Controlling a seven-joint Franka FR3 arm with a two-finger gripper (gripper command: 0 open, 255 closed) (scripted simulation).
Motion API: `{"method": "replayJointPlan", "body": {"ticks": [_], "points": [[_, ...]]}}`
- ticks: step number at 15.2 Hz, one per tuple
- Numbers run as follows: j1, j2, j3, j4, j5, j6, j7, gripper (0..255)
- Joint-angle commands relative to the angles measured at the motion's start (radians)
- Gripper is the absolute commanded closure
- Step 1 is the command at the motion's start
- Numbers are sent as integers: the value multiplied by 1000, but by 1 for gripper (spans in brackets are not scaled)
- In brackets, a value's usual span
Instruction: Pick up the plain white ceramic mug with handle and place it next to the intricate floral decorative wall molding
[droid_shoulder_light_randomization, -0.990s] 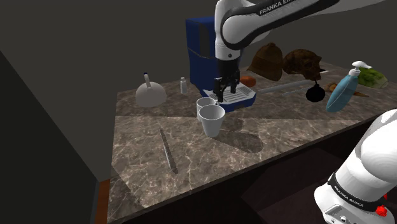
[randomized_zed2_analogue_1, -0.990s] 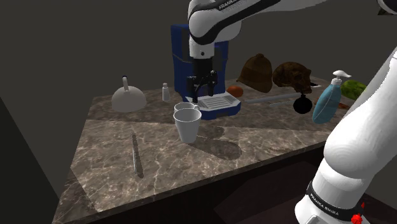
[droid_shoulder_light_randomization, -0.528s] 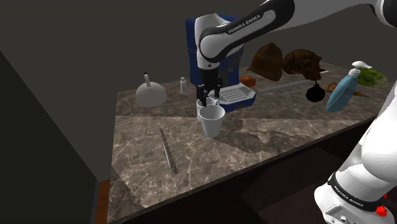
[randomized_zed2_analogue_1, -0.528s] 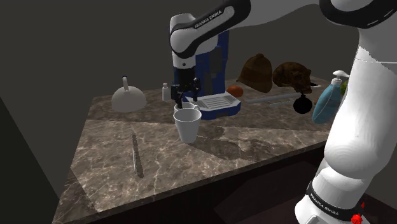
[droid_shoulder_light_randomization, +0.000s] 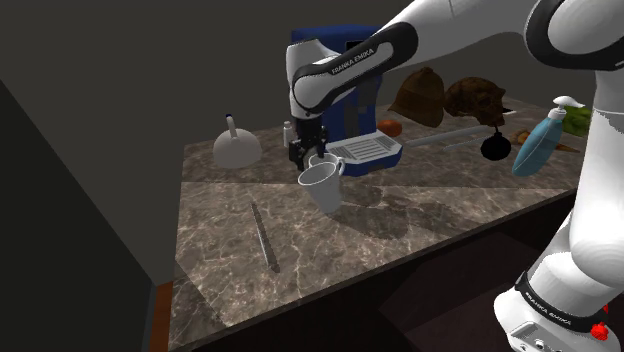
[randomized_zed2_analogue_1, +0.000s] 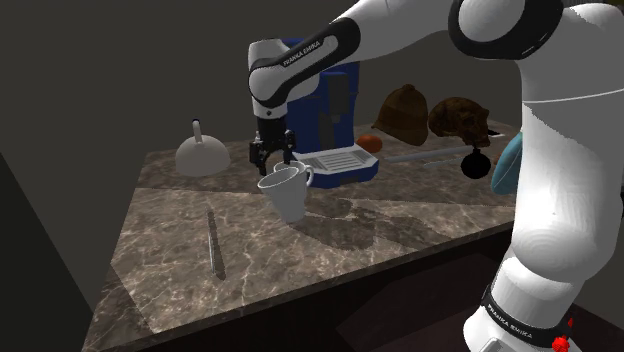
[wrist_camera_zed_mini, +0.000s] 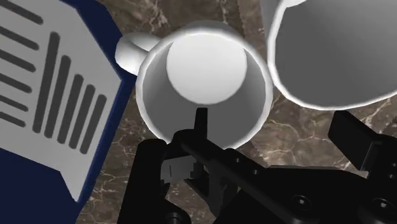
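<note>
Dark walls back a brown veined counter (droid_shoulder_light_randomization: 420, 215) carrying a blue coffee machine (randomized_zed2_analogue_1: 345, 110) with a grey slotted tray (droid_shoulder_light_randomization: 368, 148). White mug with handle (wrist_camera_zed_mini: 203, 70): standing on the counter just beside the tray, handle turned toward the machine, mouth up. Second white cup (droid_shoulder_light_randomization: 322, 188), no handle seen: immediately beside the mug on the side away from the machine, and tilted in both exterior views. Gripper (wrist_camera_zed_mini: 275, 127): low over the two cups, fingers standing apart. One finger (wrist_camera_zed_mini: 200, 124) lies over the mug's mouth at its near rim; the other is outside the mug, near the second cup. Contact with the mug wall cannot be confirmed; the mug is not clasped. Also on the counter: a thin rod (droid_shoulder_light_randomization: 264, 235) lying well apart toward the front, a white dome with a stem (droid_shoulder_light_randomization: 236, 148) at the back, and a blue pump bottle (droid_shoulder_light_randomization: 538, 140) at the shoulder view's right.
</note>
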Motion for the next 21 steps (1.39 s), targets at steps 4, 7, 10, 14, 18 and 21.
{"method": "replayJointPlan", "body": {"ticks": [4,7,10,14,18,21], "points": [[3,37,-6,-47,-9,31,3,0],[5,37,-9,-47,-8,31,3,0],[5,37,-9,-47,-8,31,3,0],[3,37,-10,-51,-8,35,0,255],[5,41,-9,-47,-9,35,3,255],[5,43,-10,-45,-10,35,2,255]]}}
